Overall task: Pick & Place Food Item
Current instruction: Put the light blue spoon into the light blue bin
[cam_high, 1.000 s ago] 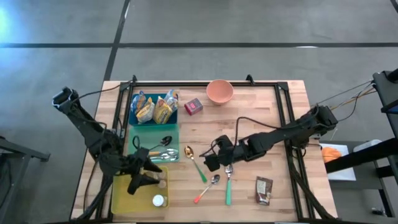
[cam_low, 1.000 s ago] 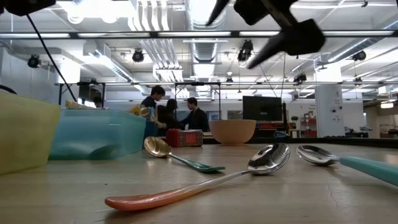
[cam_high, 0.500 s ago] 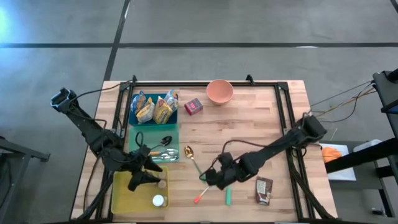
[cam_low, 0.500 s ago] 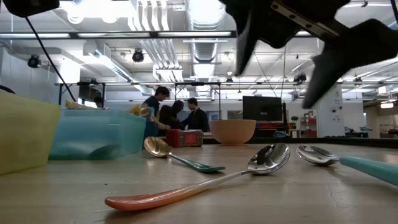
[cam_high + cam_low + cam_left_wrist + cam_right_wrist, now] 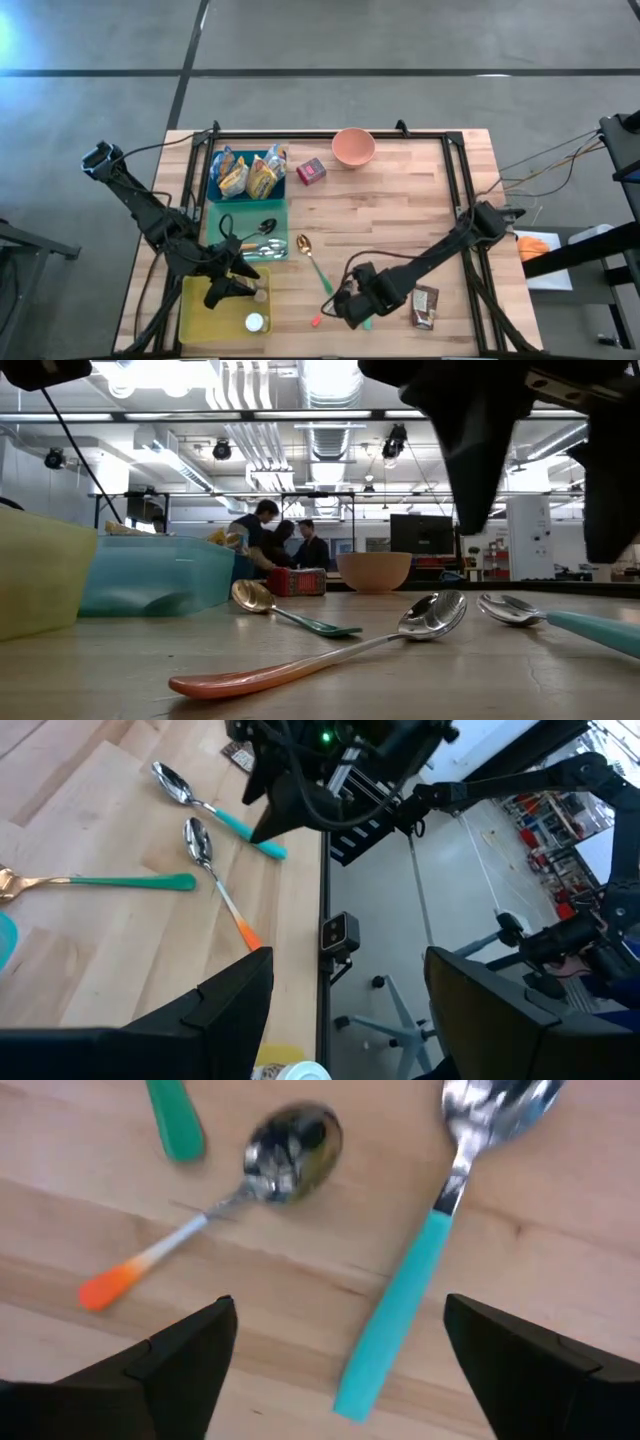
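Observation:
A brown food packet [image 5: 424, 305] lies flat near the table's near right edge. A red box [image 5: 311, 172] stands at the far middle, and snack bags [image 5: 246, 175] fill the blue bin. My right gripper [image 5: 350, 305] hangs open, pointing down, above two spoons: an orange-handled one [image 5: 200, 1215] and a teal-handled one [image 5: 420, 1270]. Both lie flat on the wood, untouched, only the teal-handled one between its fingers. The packet is to that gripper's right. My left gripper [image 5: 226, 290] waits open over the yellow bin [image 5: 195, 320].
A gold spoon with a green handle [image 5: 311, 260] lies left of my right gripper. A green bin [image 5: 250, 235] holds more spoons. A pink bowl [image 5: 353, 147] stands at the far edge. A white-capped item [image 5: 255, 322] sits in the yellow bin. People stand in the room beyond.
My right gripper has gone toward the table's near edge and down, tipping over until its fingers point at the table above the spoons. The spoons and the food items have stayed where they were.

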{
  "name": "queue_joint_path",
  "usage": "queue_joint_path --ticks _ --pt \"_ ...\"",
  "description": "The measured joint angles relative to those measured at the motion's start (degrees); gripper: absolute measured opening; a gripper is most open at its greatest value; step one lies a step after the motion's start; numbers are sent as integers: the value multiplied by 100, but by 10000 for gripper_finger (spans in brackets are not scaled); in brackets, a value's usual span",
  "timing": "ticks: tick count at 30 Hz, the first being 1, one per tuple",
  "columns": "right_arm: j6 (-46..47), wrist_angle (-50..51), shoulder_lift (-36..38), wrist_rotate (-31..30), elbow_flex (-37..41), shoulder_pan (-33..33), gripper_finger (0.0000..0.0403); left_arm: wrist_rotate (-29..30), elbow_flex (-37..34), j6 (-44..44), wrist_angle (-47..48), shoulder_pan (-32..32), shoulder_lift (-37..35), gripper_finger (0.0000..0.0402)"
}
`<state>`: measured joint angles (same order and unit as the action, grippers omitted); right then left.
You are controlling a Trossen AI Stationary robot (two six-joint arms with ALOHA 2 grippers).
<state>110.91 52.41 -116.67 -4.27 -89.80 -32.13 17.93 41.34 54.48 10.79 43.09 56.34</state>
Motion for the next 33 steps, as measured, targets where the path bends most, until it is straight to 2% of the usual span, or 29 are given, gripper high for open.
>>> queue_joint_path --ticks 7,13,33 --pt "283 182 -218 1 2 -112 273 -102 0 0 28 0 0 266" --pt "171 160 -333 -17 35 -99 236 -171 0 1 55 0 0 266" --pt "224 130 -348 -22 320 -78 231 -302 0 2 116 2 0 266"
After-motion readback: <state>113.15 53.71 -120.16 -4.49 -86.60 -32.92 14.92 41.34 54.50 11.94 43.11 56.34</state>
